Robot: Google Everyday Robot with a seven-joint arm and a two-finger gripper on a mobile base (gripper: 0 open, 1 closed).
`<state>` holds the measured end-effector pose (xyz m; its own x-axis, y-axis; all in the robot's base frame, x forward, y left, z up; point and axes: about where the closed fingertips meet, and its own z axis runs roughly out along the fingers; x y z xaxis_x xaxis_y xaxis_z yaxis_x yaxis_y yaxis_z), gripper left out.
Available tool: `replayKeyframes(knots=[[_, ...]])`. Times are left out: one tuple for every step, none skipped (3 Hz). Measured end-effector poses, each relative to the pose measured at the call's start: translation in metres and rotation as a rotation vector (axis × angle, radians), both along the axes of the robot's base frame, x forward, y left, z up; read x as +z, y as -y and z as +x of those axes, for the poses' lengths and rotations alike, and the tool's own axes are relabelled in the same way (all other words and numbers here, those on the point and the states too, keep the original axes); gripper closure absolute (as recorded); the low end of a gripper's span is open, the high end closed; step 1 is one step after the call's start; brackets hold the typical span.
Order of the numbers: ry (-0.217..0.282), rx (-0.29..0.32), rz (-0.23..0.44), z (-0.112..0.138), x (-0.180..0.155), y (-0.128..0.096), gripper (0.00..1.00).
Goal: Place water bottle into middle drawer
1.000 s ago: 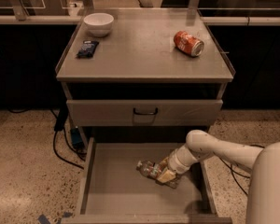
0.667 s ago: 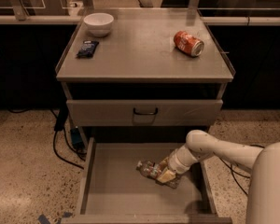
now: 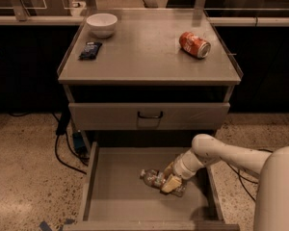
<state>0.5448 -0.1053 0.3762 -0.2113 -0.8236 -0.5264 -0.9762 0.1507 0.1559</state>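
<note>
Camera view, from above and in front of the unit. The drawer [image 3: 118,189] stands pulled fully out at the bottom, its flat floor exposed; this open position is what allows access from above.

The bottle [image 3: 151,177] lies on its side on the drawer floor, right of centre, cap end toward the left, well inside the side walls. Lying flat, it sits below the wall tops, which in my judgement would let the drawer close over it.

The arm [image 3: 216,155] enters from the right and slopes down over the right wall. The end effector [image 3: 168,178] is low in the drawer, at the bottle's right-hand portion and in contact with it. It is no longer clamped on the bottle and has already let go.

Judgement: the placing step is at or near completion. What remains is a clear lift out.

Above, the drawer front [image 3: 149,115] is closed. On the bench [image 3: 144,61] rest a can [image 3: 194,44] on its side, a bowl [image 3: 101,24] and a dark packet [image 3: 90,50], all well apart from the work.
</note>
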Motion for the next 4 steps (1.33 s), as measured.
replayKeyframes(knots=[[0.0,0.0,0.0,0.0,0.0,0.0,0.0],[0.0,0.0,0.0,0.0,0.0,0.0,0.0],[0.019,-0.009,-0.012,-0.006,0.014,0.0,0.0],[0.078,-0.046,-0.012,-0.016,0.041,0.007,0.0]])
